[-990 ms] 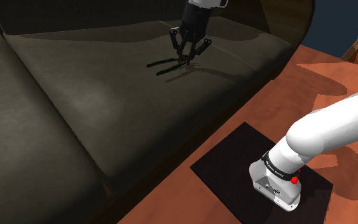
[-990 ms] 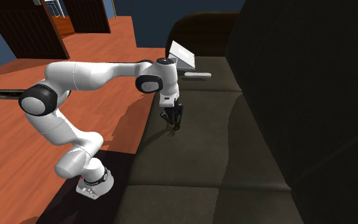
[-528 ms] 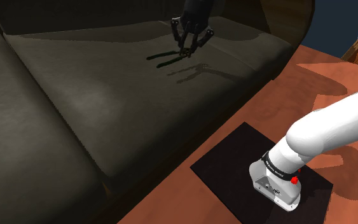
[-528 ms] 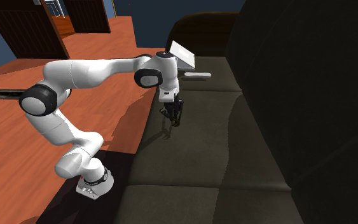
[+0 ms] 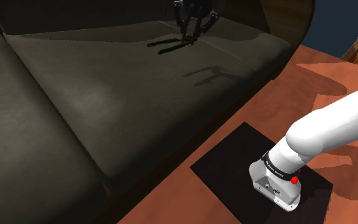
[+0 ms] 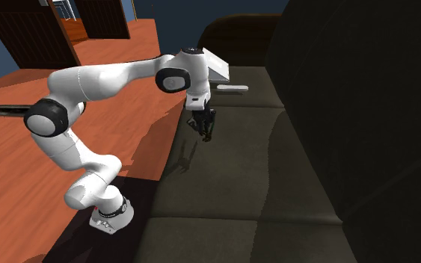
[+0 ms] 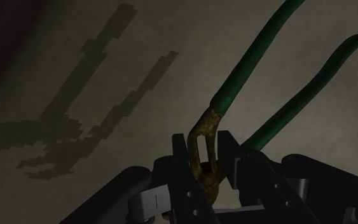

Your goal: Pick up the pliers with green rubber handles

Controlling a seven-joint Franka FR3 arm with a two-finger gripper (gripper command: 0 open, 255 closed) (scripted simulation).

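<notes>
Green-handled pliers (image 7: 254, 57) in end effector (image 7: 206, 162), abv sofa (image 5: 107, 95).

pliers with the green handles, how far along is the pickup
Done: the gripper is shut on the pliers at their rusty head, green handles sticking out ahead. They are clear of the sofa, their shadow cast apart on the cushion. In hand: holding them aloft. Left: probably nothing beyond keeping the grip.

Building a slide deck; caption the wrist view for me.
Black gripper shut on the rusty head of green-handled pliers, held clear of the dark sofa cushion.
</notes>
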